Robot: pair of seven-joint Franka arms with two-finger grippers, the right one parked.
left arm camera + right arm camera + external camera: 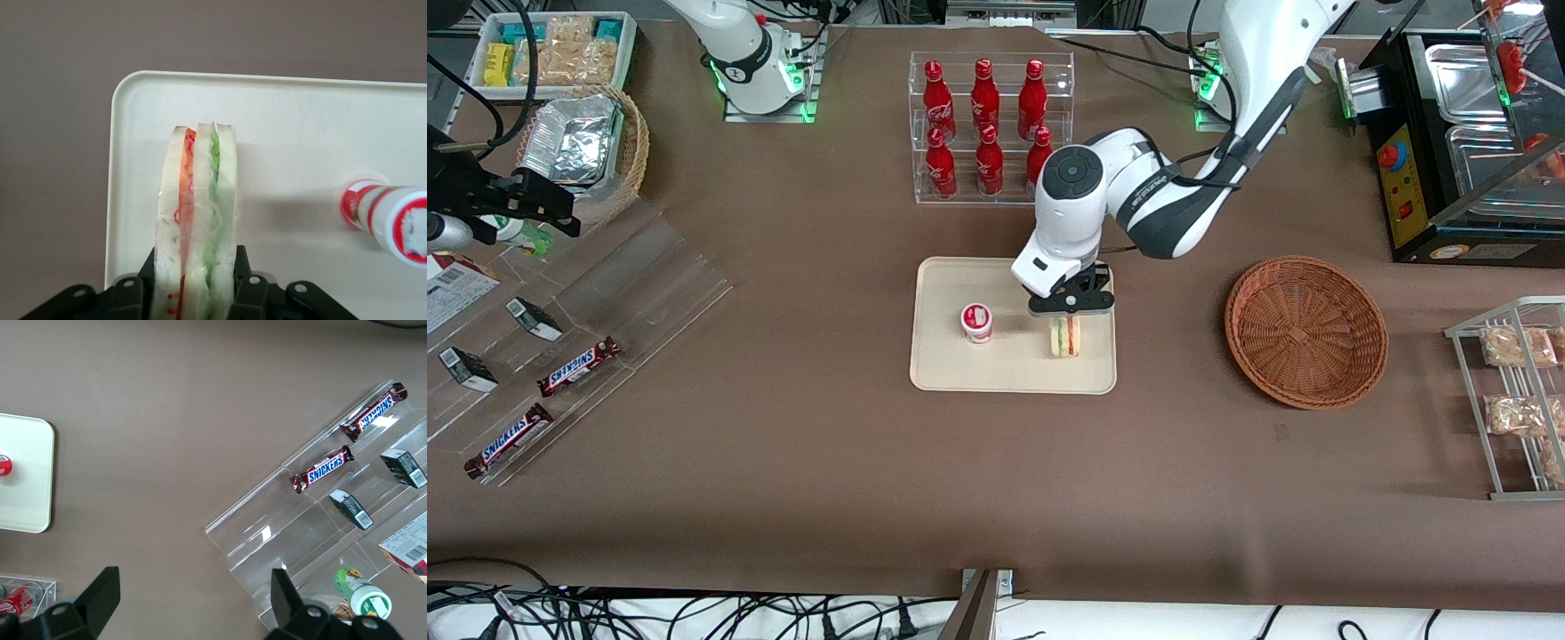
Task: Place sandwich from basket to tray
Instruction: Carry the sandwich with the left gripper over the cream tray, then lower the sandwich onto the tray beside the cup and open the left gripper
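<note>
We've got the small triangular wedge sandwich in clear wrap, pale bread with red and green filling [197,220], clamped edge-up between the jaws of the black two-finger gripper [1069,313]. It hangs over the flat cream-beige rectangular tray with rounded corners [943,366], at the tray's end toward the working arm. Whether its lower edge touches the tray floor yet, we can't tell.

Step in hand, as we read it: set down and release. We should lower straight until the bread edge seats, then open the jaws just enough to clear the wrap and lift vertically. The wedge is standing on a narrow edge, so it will likely tip once freed; a tip toward the tray's rim could spill it onto the desk.

The small white cup with red-and-white lid [976,322] sits on the same tray, apart from the sandwich, not in the way. The round reddish-brown woven wicker basket [1305,331] lies empty on the desk, well apart from the tray toward the working arm's end. The clear rack of red bottles [987,124] stands farther from the front camera than the tray, near the arm's elbow on retreat.
</note>
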